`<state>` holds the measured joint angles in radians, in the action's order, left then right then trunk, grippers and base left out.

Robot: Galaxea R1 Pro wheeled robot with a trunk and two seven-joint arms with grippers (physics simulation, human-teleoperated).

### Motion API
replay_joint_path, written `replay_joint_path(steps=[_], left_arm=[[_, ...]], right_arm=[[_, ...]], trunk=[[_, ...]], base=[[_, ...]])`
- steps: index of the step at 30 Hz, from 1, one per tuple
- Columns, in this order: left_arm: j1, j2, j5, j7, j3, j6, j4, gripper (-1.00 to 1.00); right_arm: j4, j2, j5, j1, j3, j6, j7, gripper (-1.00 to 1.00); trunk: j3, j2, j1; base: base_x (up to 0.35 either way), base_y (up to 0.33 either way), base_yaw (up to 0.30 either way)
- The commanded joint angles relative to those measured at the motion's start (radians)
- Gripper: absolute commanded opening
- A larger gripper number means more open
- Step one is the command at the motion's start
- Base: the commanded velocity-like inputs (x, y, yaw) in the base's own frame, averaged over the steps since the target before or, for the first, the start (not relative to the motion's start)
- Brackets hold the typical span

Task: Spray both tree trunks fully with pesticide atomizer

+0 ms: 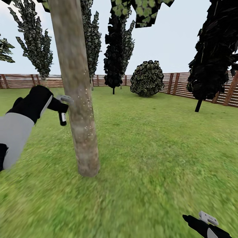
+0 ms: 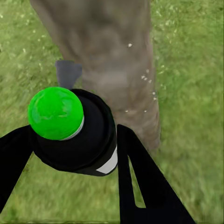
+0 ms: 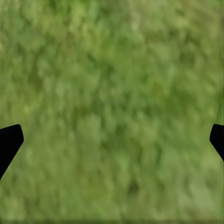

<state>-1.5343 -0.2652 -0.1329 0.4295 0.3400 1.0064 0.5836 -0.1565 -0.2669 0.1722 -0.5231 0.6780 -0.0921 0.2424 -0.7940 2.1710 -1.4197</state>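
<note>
A thick pale grey-brown tree trunk (image 1: 77,99) rises from the lawn left of centre, its leafy canopy (image 1: 145,10) high above. Pale specks of spray dot the bark and the air beside it. My left gripper (image 1: 62,109) is raised just left of the trunk, shut on the pesticide atomizer (image 1: 62,118), a slim dark bottle with a white label. In the left wrist view the atomizer (image 2: 79,135) shows a green cap and sits between the fingers (image 2: 140,177), aimed at the trunk (image 2: 112,60). My right gripper (image 3: 112,140) hangs open over bare grass, low at the right (image 1: 206,223).
Dark column-shaped trees (image 1: 114,49) and a round bush (image 1: 147,78) stand further back. Another dark tree (image 1: 211,53) is at the right. A brown slat fence (image 1: 185,86) bounds the lawn. Open grass (image 1: 155,148) lies right of the trunk.
</note>
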Motion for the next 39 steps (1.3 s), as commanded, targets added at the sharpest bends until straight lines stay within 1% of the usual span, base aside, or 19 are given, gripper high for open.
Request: replay_joint_path(steps=[1, 3, 4, 7, 9, 11, 13, 16, 17, 18, 19, 20, 23, 27, 29, 32, 33, 37, 39], left_arm=[[-0.034, 0.001, -0.029, 0.000, -0.001, 0.001, -0.031, -1.00], [-0.069, 0.005, -0.084, 0.000, -0.001, 0.001, -0.057, -1.00], [-0.086, 0.005, -0.094, 0.000, -0.001, 0.001, -0.061, -1.00], [-0.125, 0.006, -0.101, 0.000, -0.001, 0.001, -0.070, -1.00], [-0.178, 0.007, -0.102, 0.000, 0.000, 0.001, -0.115, -1.00], [-0.214, 0.009, -0.103, 0.000, 0.000, 0.001, -0.149, -1.00], [-0.227, 0.011, -0.103, 0.000, 0.001, 0.001, -0.162, -1.00], [-0.231, 0.016, -0.103, 0.000, 0.005, 0.000, -0.231, -1.00], [-0.231, 0.016, -0.103, 0.000, 0.017, -0.001, -0.262, -1.00], [-0.231, 0.017, -0.103, 0.000, 0.041, -0.002, -0.291, -1.00], [-0.231, 0.017, -0.103, 0.000, 0.058, -0.003, -0.301, -1.00], [-0.230, 0.017, -0.103, 0.000, 0.064, -0.003, -0.303, -1.00], [-0.223, 0.016, -0.102, 0.000, 0.071, -0.008, -0.321, -1.00], [-0.206, 0.018, -0.103, 0.000, 0.072, -0.025, -0.420, -1.00], [-0.161, 0.018, -0.102, -0.001, 0.071, -0.051, -0.455, -1.00], [-0.095, 0.018, -0.101, -0.003, 0.071, -0.079, -0.462, -1.00], [-0.058, 0.019, -0.100, -0.003, 0.071, -0.092, -0.462, -1.00], [0.007, 0.029, -0.099, -0.004, 0.071, -0.121, -0.462, -1.00], [0.028, 0.032, -0.099, -0.005, 0.070, -0.125, -0.461, -1.00]], right_arm=[[0.000, 0.000, 0.000, 0.000, 0.000, 0.000, 0.000, 1.00], [0.000, 0.000, 0.000, 0.000, 0.000, 0.000, 0.000, 1.00], [0.000, 0.000, 0.000, 0.000, 0.000, 0.000, 0.000, 1.00], [0.000, 0.000, 0.000, 0.000, 0.000, 0.000, 0.000, 1.00], [0.000, 0.000, 0.000, 0.000, 0.000, 0.000, 0.000, 1.00], [0.000, 0.000, 0.000, 0.000, 0.000, -0.001, 0.000, 1.00], [0.000, 0.000, 0.001, 0.000, 0.000, 0.000, 0.000, 1.00], [0.000, 0.000, 0.000, 0.000, 0.000, 0.000, 0.000, 1.00], [0.000, 0.000, 0.000, 0.000, 0.000, 0.000, 0.000, 1.00], [0.000, 0.000, 0.001, 0.000, 0.000, 0.000, 0.000, 1.00], [0.000, 0.000, 0.000, 0.000, 0.000, 0.000, 0.000, 1.00], [0.000, 0.000, 0.001, 0.000, 0.000, 0.000, 0.000, 1.00], [0.000, 0.000, 0.000, 0.000, 0.000, -0.001, 0.000, 1.00], [0.000, 0.000, 0.001, 0.000, -0.001, 0.000, 0.000, 1.00], [0.000, 0.000, 0.001, 0.000, -0.001, -0.001, 0.000, 1.00], [0.000, 0.000, 0.001, 0.000, -0.002, -0.001, 0.000, 1.00], [0.000, 0.000, 0.001, 0.000, -0.002, 0.000, 0.000, 1.00], [0.000, 0.000, 0.000, 0.000, -0.002, 0.000, 0.000, 1.00], [0.001, 0.000, 0.001, 0.000, -0.002, 0.000, 0.000, 1.00]], trunk=[[0.000, 0.000, 0.000], [0.000, 0.000, 0.000], [0.000, 0.000, 0.000], [0.000, 0.000, 0.000], [0.000, 0.000, 0.000], [0.000, 0.000, 0.000], [0.000, 0.000, 0.000], [0.000, 0.000, 0.000], [0.000, 0.000, 0.000], [0.000, 0.000, 0.000], [0.000, 0.000, 0.000], [0.000, 0.000, 0.000], [0.000, 0.000, 0.000], [0.000, 0.000, 0.000], [0.000, 0.000, 0.000], [0.000, 0.000, 0.000], [0.000, 0.000, 0.000], [0.000, 0.000, 0.000], [0.000, 0.000, 0.000]], base=[[0.000, 0.000, 0.000], [0.000, 0.000, 0.000], [0.000, 0.000, 0.000], [0.000, 0.000, 0.000], [0.000, 0.000, 0.000], [0.000, 0.000, 0.000], [0.000, 0.000, 0.000], [0.000, 0.000, 0.000], [0.000, 0.000, 0.000], [0.000, 0.000, 0.000], [0.000, 0.000, 0.000], [0.000, 0.000, 0.000], [0.000, 0.000, 0.000], [0.000, 0.000, 0.000], [0.000, 0.000, 0.000], [0.000, 0.000, 0.000], [0.000, 0.000, 0.000], [0.000, 0.000, -0.064], [0.000, 0.000, -0.247]])
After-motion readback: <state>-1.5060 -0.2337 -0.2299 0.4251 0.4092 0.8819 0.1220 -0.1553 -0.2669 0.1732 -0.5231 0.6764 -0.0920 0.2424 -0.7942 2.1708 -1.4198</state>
